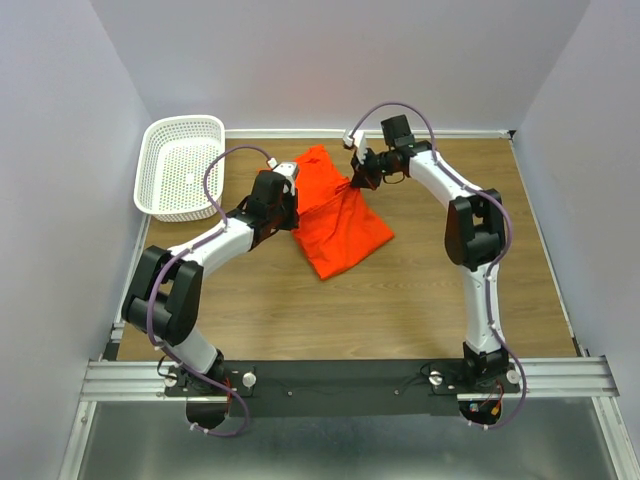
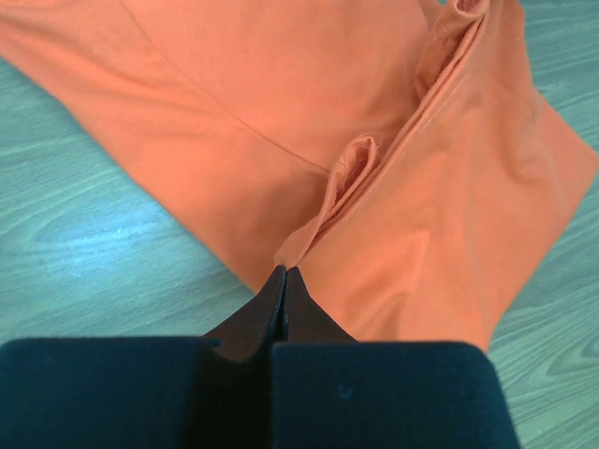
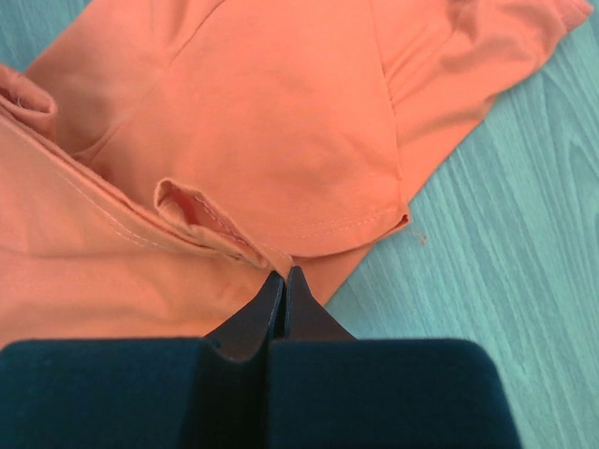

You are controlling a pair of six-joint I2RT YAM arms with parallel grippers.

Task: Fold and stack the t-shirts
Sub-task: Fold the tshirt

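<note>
**Inspector:** Condition of the t-shirt [image 1: 340, 235]?

**Assistant:** Plain orange-red, thin fabric, creased and partly doubled over itself. It lies on the wooden table [image 1: 420, 290], spread out ahead of both sets of fingers.

**Inspector:** The left gripper [image 2: 284, 273]?

**Assistant:** Clenched, jaws pressed together, with a fabric edge pinched at the very tips. A raised fold ridge runs from there away from the fingers, and flatter cloth lies on either side of it.

**Inspector:** The right gripper [image 3: 284, 275]?

**Assistant:** Likewise clamped tight on the shirt, at its stitched edge. Just beyond the fingertips a small loop of that edge stands up. A smooth panel lies further ahead, and bare table shows beside the fingers.

**Inspector:** Anything else present?

**Assistant:** A white mesh basket [image 1: 183, 165], well apart from the shirt and beyond the left gripper.
</note>
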